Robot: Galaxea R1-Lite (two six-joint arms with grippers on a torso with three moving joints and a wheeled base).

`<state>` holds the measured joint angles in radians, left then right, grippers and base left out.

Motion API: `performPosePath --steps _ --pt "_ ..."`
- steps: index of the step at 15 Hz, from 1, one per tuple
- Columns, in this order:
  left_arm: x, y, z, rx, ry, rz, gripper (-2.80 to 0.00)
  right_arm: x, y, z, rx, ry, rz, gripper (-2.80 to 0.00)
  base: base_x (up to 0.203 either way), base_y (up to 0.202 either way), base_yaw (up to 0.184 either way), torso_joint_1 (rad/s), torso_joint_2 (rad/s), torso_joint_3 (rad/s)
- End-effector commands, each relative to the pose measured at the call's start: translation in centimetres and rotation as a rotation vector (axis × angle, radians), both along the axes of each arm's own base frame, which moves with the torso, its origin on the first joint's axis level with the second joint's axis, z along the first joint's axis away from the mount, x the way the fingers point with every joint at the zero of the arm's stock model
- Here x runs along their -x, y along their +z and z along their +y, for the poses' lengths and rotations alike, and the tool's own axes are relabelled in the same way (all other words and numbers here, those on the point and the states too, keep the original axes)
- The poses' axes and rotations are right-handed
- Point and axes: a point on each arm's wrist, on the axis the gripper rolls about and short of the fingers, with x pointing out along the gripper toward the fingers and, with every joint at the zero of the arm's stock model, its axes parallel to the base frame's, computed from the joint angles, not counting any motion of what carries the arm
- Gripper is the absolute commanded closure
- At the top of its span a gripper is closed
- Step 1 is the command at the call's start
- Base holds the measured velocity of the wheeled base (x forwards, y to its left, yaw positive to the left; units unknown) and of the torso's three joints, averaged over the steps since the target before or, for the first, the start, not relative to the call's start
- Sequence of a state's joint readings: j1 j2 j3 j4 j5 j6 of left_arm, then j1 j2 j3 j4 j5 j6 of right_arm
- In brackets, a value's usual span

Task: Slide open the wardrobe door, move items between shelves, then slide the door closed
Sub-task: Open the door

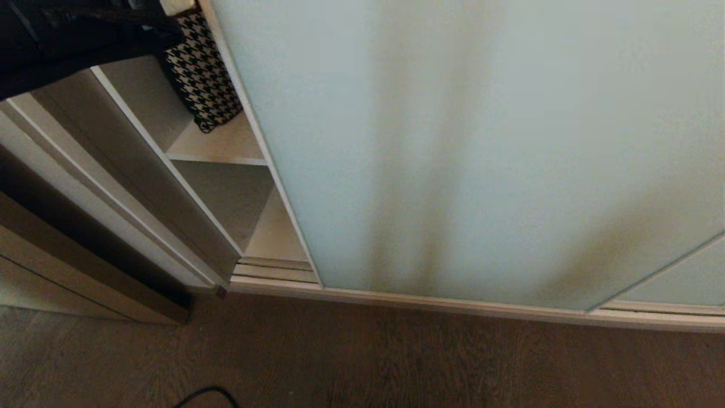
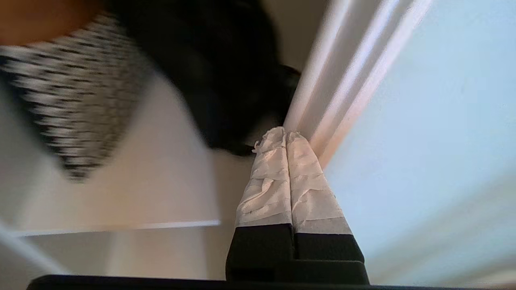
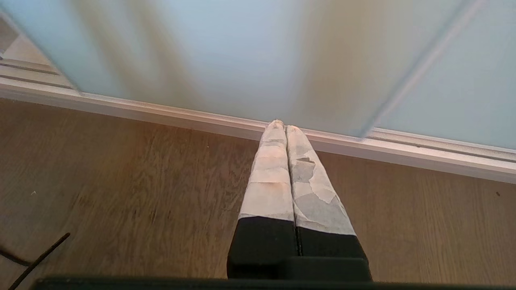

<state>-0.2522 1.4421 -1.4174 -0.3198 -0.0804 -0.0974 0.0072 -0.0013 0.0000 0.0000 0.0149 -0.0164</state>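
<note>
Showing two shelves [image 1: 218,157], perhaps more.

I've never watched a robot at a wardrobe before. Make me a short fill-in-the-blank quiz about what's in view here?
1. The left gripper, fingers pressed together, is at the edge of the sliding wardrobe door, which is made of pale green frosted ____.
2. On the upper shelf stands a houndstooth bag patterned in black and ____.
3. The right gripper hangs over the brown ____ floor.

Missing words: glass; white; wood

Both grippers [image 2: 286,135] [image 3: 285,125] closed, empty
</note>
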Motion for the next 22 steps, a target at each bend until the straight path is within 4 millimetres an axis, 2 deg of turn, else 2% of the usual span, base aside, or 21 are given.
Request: performPosePath --steps 1,3,5,8,10,13,15,17,20,22 --pt "0.1 -0.2 -1.1 0.001 -0.039 0.004 0.0 0.0 0.0 0.0 0.0 0.001 0.0 0.0 0.0 0.0 0.0 0.0 0.0 0.0" --pt "0.6 0.3 -0.8 0.014 -0.024 -0.014 0.0 0.0 0.0 0.0 0.0 0.001 0.0 0.0 0.0 0.0 0.0 0.0 0.0 0.0" --pt "2.1 1.5 -0.1 0.039 0.028 -0.052 0.0 0.0 0.0 0.0 0.0 0.001 0.0 0.0 0.0 0.0 0.0 0.0 0.0 0.0" --pt "3.1 1.6 1.1 0.045 0.137 -0.037 0.0 0.0 0.0 0.0 0.0 0.001 0.0 0.0 0.0 0.0 0.0 0.0 0.0 0.0" --pt "3.1 1.5 2.9 0.036 0.246 -0.008 0.0 0.0 0.0 0.0 0.0 0.001 0.0 0.0 0.0 0.0 0.0 0.0 0.0 0.0" --pt "5.6 1.2 6.0 -0.022 0.439 0.01 0.0 0.0 0.0 0.0 0.0 0.001 0.0 0.0 0.0 0.0 0.0 0.0 0.0 0.0" --pt "8.6 -0.1 7.2 -0.032 0.553 0.025 0.0 0.0 0.0 0.0 0.0 0.001 0.0 0.0 0.0 0.0 0.0 0.0 0.0 0.0" --pt "12.1 -1.7 7.2 -0.028 0.59 0.023 0.0 0.0 0.0 0.0 0.0 0.001 0.0 0.0 0.0 0.0 0.0 0.0 0.0 0.0" --pt "17.0 -8.0 6.9 -0.05 0.593 0.095 0.0 0.0 0.0 0.0 0.0 0.001 0.0 0.0 0.0 0.0 0.0 0.0 0.0 0.0" --pt "18.5 -13.1 6.7 -0.075 0.562 0.185 0.0 0.0 0.0 0.0 0.0 0.001 0.0 0.0 0.0 0.0 0.0 0.0 0.0 0.0"
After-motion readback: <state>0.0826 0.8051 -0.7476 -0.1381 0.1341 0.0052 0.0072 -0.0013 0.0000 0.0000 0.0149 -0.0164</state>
